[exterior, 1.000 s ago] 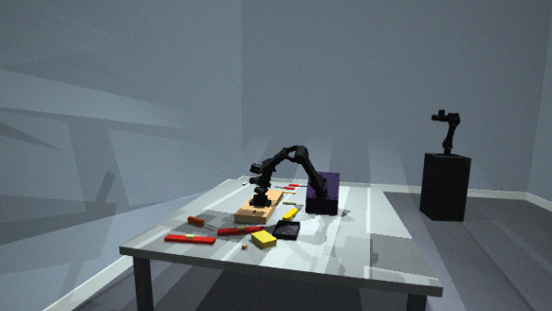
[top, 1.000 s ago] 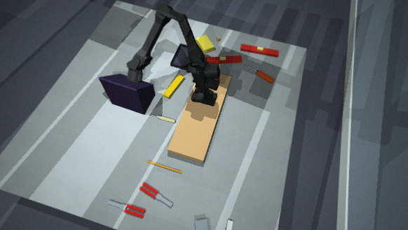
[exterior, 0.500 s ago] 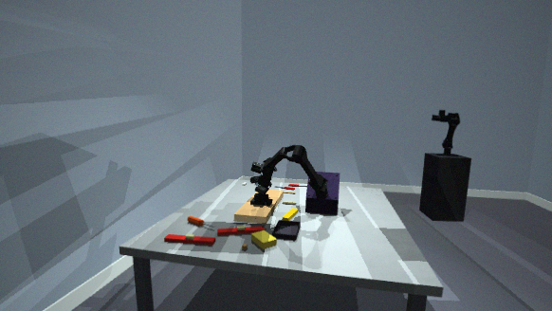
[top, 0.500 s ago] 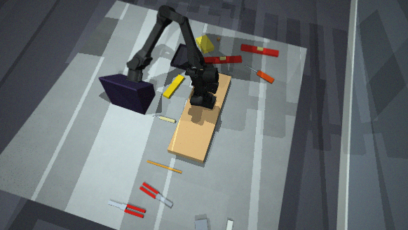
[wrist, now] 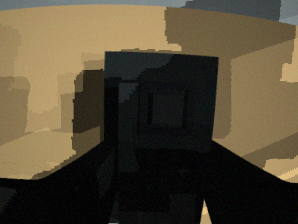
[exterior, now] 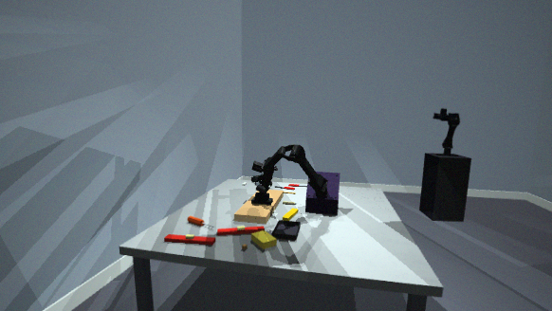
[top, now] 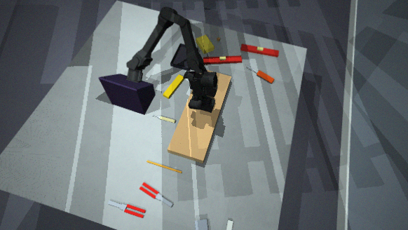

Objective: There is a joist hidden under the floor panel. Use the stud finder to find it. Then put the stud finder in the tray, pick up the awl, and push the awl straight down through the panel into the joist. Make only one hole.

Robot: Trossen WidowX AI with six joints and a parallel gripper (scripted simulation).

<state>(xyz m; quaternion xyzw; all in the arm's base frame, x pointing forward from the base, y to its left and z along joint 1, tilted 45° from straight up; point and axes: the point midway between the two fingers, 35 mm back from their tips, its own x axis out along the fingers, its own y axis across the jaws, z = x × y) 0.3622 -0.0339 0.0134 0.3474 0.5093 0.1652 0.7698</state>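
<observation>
Top: the hand (top: 202, 105) (wrist: 158, 137) grips the dark stud finder (wrist: 161, 100) over the wooden panel (top: 187, 140) (exterior: 253, 213) (wrist: 45, 40); the tray (top: 178, 57) (exterior: 286, 230) lies beside the panel on the pale worktop (top: 133, 140) (exterior: 370, 246). Exterior: blue-grey walls (exterior: 379, 71) rise behind the panel. Wrist: panel surface, banded with shadow, surrounds the stud finder.

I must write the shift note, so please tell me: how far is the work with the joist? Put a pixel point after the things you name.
Nothing looks finished. In hand: the gripper (top: 207, 106) (exterior: 262, 199) is closed on the dark stud finder (wrist: 165, 70), over the wooden panel (top: 184, 143) (exterior: 251, 211). Left: tray the finder, then take the awl and make one hole; the black tray (top: 179, 57) (exterior: 286, 230) holds no finder. Whether the joist is found, I cannot tell.
</observation>
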